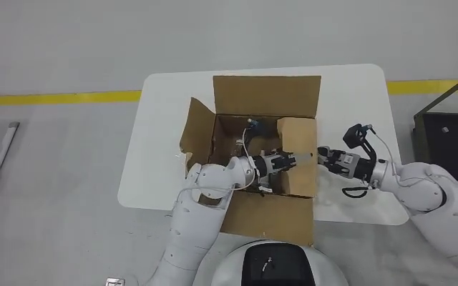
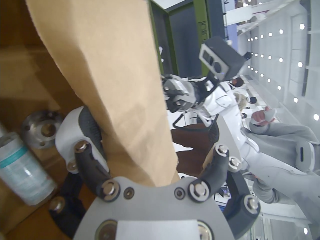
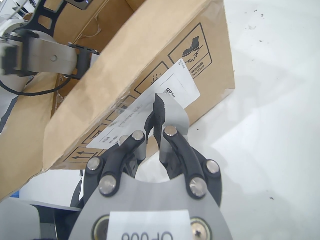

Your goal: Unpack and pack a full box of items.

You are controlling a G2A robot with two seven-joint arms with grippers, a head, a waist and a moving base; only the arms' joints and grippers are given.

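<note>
Cardboard, brown and open-topped, the box (image 1: 265,96) is sitting at the middle of the white surface (image 1: 164,143), with flaps spreading out at 12, 9 and 6 o'clock. The 3 o'clock flap (image 1: 300,136) is leaning inward over the opening. I am reaching in from 7 o'clock and holding my left hand (image 1: 288,160) around that flap. Its fingers are spread: the inner pad is touching the flap, and the outer one is standing clear of it. My right hand (image 3: 155,108) is hanging outside the box at 3 o'clock, fingers pressed together on nothing. Its tips are sitting near the white label (image 3: 180,83) on the outer wall, and I cannot tell whether they are touching it. Inside the box, a teal-banded bottle (image 2: 22,168) is lying just beside a round metal flange (image 2: 41,128).
</note>
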